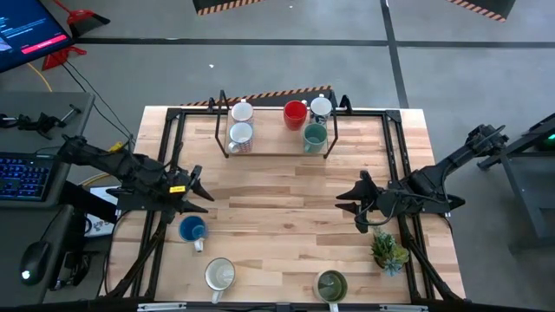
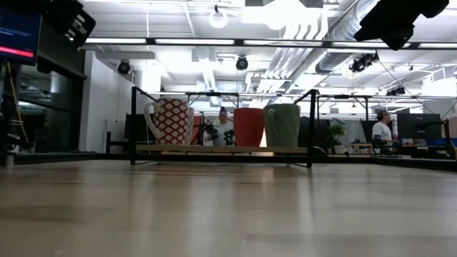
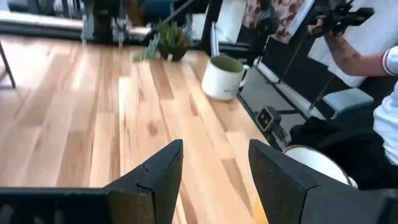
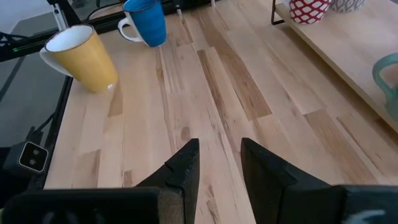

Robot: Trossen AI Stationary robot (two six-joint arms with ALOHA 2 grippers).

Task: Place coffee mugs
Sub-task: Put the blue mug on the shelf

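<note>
Five coffee mugs stand on a black rack point(image 1: 276, 154) at the table's far middle: a white one point(image 1: 242, 111), a red-patterned one point(image 1: 240, 135), a red one point(image 1: 295, 113), a pale one point(image 1: 321, 107) and a teal one point(image 1: 314, 136). A blue mug point(image 1: 192, 230), a yellow mug point(image 1: 219, 275) and a white mug with an olive inside point(image 1: 331, 284) stand on the near tabletop. My left gripper point(image 1: 203, 191) hovers open above the table's left side, just beyond the blue mug. My right gripper point(image 1: 351, 201) hovers open right of centre. Nothing lies between either pair of fingers point(image 3: 161, 168) point(image 4: 186, 163).
A small spiky potted plant point(image 1: 389, 251) stands near the front right corner. A black metal frame point(image 1: 169, 130) runs along the table's edges. A person's arm point(image 3: 348, 53) shows beyond the table's near edge. Bare wood lies between the rack and the near mugs.
</note>
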